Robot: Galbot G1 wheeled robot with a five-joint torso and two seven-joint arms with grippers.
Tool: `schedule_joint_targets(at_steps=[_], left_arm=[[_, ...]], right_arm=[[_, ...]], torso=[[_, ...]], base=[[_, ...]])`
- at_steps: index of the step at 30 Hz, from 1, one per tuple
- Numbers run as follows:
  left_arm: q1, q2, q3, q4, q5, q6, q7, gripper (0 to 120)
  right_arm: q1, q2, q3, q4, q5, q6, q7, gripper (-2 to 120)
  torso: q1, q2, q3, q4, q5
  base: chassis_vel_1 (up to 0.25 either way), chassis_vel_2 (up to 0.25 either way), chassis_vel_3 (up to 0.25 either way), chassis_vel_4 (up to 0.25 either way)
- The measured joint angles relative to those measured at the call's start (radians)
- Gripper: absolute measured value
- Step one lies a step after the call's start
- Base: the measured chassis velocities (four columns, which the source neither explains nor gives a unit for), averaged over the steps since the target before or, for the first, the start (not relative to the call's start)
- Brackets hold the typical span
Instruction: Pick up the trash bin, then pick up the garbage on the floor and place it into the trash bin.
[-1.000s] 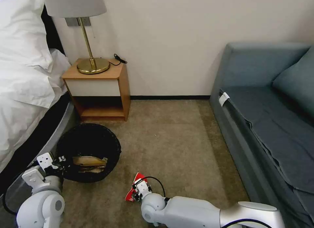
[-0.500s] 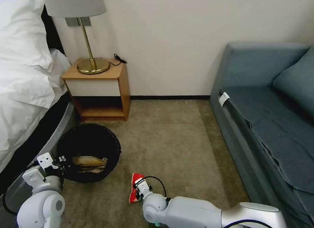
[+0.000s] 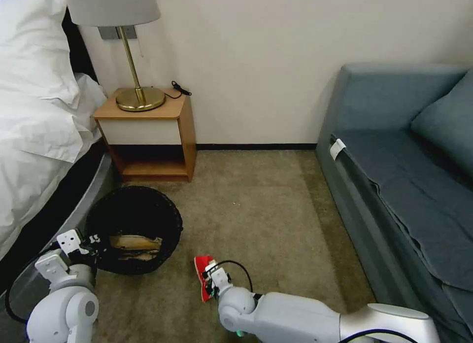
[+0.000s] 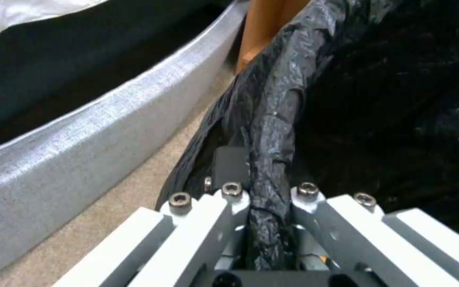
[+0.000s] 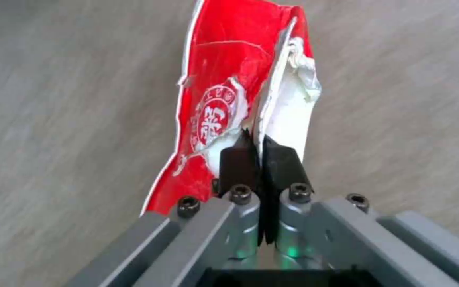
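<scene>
The trash bin (image 3: pixel 134 229), a round bucket lined with a crinkled black plastic bag, sits on the beige carpet (image 3: pixel 266 215) at my left, between the grey bed base (image 3: pixel 74 205) and the wooden bedside table (image 3: pixel 148 136). I have the left gripper (image 3: pixel 91 244) clamped on its near rim; from the left wrist camera the fingers (image 4: pixel 229 167) pinch a bunched fold of the black liner (image 4: pixel 272 131) between them. Inside the bin I can see yellow-brown crumpled wrappers (image 3: pixel 135 247) lying at the bottom, though I cannot tell exactly how many pieces there are. To the right of the bin, well apart from it, my right gripper (image 3: pixel 209 279) is low over the carpet and closed on the garbage I am after, a torn red-and-white snack wrapper (image 3: pixel 203 274). The right wrist camera shows the two black pads (image 5: pixel 237 163) pressed together on a torn edge of that red-and-white snack wrapper (image 5: pixel 224 107), with the sheet standing out past the fingertips. A blue-grey sofa (image 3: pixel 404 175) lines the right side of the room, and a brass lamp (image 3: pixel 138 94) stands on the bedside table.
</scene>
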Motion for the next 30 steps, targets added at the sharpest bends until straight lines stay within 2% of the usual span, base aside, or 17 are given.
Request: schedule_joint_targets(at_steps=[1,4,5,9,11,15,19,24,30], left_arm=[[0.000,0.000,0.000,0.000,0.000,0.000,0.000,3],[-0.001,0.003,0.000,-0.001,-0.003,0.001,0.000,3],[-0.002,0.004,0.000,-0.001,-0.003,0.002,0.000,3],[-0.006,0.005,0.004,0.002,-0.004,0.003,0.000,3],[-0.006,0.005,0.006,0.003,-0.004,0.003,0.000,3],[-0.007,0.001,0.015,0.008,-0.001,0.004,0.000,3],[-0.005,-0.003,0.024,0.009,0.004,0.004,0.000,3],[-0.005,-0.006,0.028,0.010,0.008,0.004,0.000,3],[-0.008,-0.008,0.031,0.013,0.010,0.006,0.000,3]], right_arm=[[0.000,0.000,0.000,0.000,0.000,0.000,0.000,0],[0.027,-0.072,0.081,0.059,-0.020,-0.001,0.000,0],[0.040,-0.120,0.135,0.099,-0.033,-0.002,-0.005,0],[0.068,-0.176,0.244,0.193,-0.057,0.000,-0.014,0],[0.077,-0.178,0.270,0.221,-0.067,0.004,-0.015,0],[0.110,-0.147,0.324,0.319,-0.080,0.022,-0.017,0],[0.158,-0.072,0.315,0.442,-0.035,0.061,-0.010,0],[0.154,-0.030,0.235,0.488,-0.016,0.067,0.006,0],[0.137,-0.013,0.158,0.487,-0.016,0.080,0.014,0]], torso=[[0.000,0.000,0.000,0.0000,0.0000],[0.000,0.000,0.000,0.0000,0.0001],[0.000,0.000,0.000,-0.0003,-0.0001],[0.000,0.000,0.000,-0.0007,0.0000],[0.000,0.000,0.000,-0.0006,0.0000],[0.000,0.000,0.000,-0.0002,0.0000],[0.000,0.000,0.000,0.0002,-0.0003],[0.000,0.000,0.000,-0.0001,-0.0004],[0.000,0.000,0.000,-0.0001,-0.0004]], base=[[0.000,0.000,0.000,0.000],[0.000,0.000,0.000,0.000],[0.000,0.000,0.000,0.000],[0.000,0.000,0.000,0.000],[0.000,0.000,0.000,0.000],[0.000,0.000,0.000,0.000],[0.000,0.000,0.000,0.000],[0.000,0.000,0.000,0.000],[0.000,0.000,0.000,0.000]])
